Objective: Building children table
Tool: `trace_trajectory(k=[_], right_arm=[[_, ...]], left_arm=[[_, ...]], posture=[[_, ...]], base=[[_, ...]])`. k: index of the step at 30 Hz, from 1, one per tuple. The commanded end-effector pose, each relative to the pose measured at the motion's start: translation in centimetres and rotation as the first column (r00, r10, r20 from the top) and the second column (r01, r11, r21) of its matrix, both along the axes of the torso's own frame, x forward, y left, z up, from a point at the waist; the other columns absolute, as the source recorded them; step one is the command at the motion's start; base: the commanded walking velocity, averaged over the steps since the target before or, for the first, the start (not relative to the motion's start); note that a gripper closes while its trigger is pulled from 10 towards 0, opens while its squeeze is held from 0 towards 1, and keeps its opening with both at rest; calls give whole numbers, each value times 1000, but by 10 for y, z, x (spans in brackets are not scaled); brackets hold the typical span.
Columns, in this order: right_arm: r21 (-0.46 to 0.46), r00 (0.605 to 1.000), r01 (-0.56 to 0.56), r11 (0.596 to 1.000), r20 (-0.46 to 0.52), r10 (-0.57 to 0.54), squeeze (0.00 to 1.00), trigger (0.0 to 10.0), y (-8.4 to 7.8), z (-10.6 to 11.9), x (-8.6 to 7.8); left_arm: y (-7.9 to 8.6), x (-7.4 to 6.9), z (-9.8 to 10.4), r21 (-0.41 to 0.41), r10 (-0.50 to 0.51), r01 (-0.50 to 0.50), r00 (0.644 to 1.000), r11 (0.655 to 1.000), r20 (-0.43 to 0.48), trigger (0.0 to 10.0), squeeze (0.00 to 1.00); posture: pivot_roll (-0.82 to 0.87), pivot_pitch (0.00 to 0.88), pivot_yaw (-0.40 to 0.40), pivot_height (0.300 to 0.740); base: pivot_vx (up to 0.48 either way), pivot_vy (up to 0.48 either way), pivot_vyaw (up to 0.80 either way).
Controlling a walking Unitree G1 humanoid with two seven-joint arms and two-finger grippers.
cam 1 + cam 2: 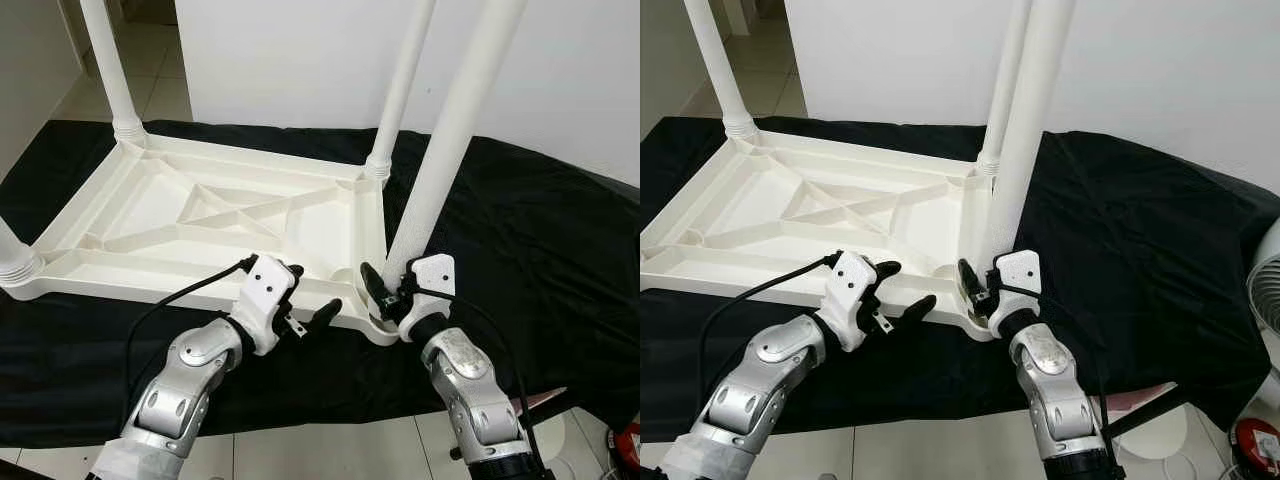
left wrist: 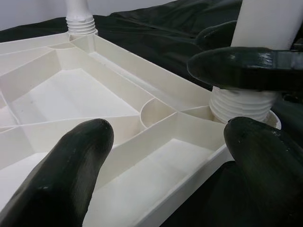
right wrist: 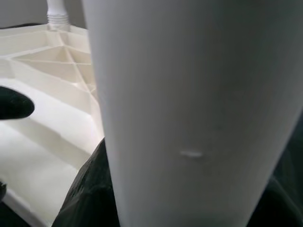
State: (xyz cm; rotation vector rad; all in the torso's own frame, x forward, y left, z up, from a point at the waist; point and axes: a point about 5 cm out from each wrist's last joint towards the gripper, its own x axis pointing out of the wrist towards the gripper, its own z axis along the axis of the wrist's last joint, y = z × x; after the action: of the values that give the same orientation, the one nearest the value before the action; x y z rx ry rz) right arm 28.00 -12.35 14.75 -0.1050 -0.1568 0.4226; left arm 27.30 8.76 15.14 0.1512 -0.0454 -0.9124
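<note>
Right claw clamped round the base of the near white table leg, left claw spread wide just beside that leg over the rim of the upturned white tabletop, tabletop lying on a black cloth.

I see the tabletop lying upside down on the cloth, legs up. At its near right corner stands the near leg; my right gripper is closed around that leg's base. My left gripper hovers with fingers apart over the tabletop's near edge, just left of that corner. Behind the near leg, another leg rises from the far right corner.
</note>
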Motion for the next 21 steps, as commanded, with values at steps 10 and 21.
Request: trace_trajectory(k=[10,21], right_arm=[[-163,994,-101,981,-48,94,0,10000,-12,-21,-8],[-142,992,-124,982,-45,118,0,10000,-13,-26,-12]], left_arm=[[1,0,3,13,-41,41,999,999,13,10000,0],[4,2,6,22,-36,36,999,999,19,10000,0]], posture=[[68,54,-76,740],[64,71,-65,740]], base=[[0,0,0],[0,0,0]])
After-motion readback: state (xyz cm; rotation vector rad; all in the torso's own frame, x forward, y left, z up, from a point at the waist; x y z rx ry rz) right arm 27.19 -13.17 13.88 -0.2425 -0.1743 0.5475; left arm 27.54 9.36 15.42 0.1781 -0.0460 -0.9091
